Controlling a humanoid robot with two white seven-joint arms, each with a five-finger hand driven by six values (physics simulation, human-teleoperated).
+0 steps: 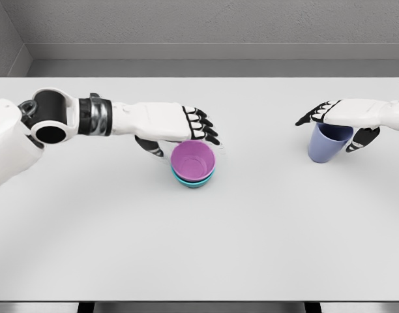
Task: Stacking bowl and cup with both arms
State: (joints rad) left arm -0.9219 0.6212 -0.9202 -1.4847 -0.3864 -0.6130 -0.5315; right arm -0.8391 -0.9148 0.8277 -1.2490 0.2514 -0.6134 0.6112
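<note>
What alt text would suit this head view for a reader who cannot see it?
A purple bowl sits nested in a teal bowl mid-table, the left hand around its far side. At right, the right hand is open around a blue cup, upright on the white table.

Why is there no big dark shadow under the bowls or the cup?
Head view: the simulator's light is soft and even, so the purple bowl and blue cup cast only faint shadows on the white table; no glare, everything looks sharp.
</note>
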